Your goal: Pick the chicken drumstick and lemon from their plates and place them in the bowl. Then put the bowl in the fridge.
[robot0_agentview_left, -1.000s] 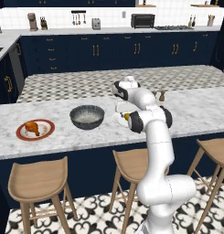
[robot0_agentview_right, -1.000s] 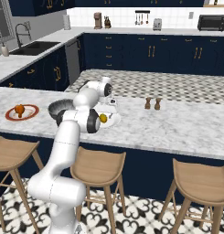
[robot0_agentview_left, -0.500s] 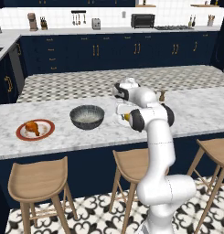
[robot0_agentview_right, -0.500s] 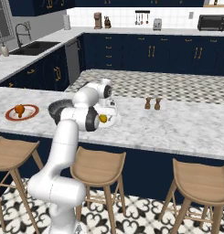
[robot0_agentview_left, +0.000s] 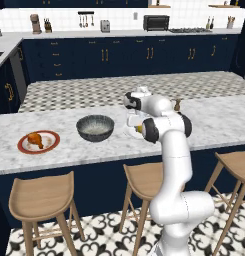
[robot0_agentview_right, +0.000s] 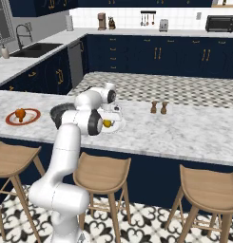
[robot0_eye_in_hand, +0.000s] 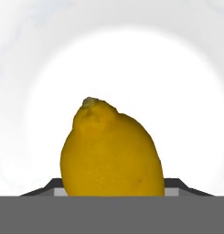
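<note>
The left base view looked forward and down from behind the arm's left side, the arm rising at its lower right. The right base view did the same from the other side, the arm at lower left. Both stood back far enough to take in the counter point(robot0_agentview_left: 54, 155), the stools and the far cabinets (one scene from two sides), sharing the bowl point(robot0_agentview_left: 95, 127) and the rimmed plate point(robot0_agentview_right: 23, 116). The hand view sat very close, facing the lemon point(robot0_eye_in_hand: 111, 153) on the white plate point(robot0_eye_in_hand: 186, 91).
</note>
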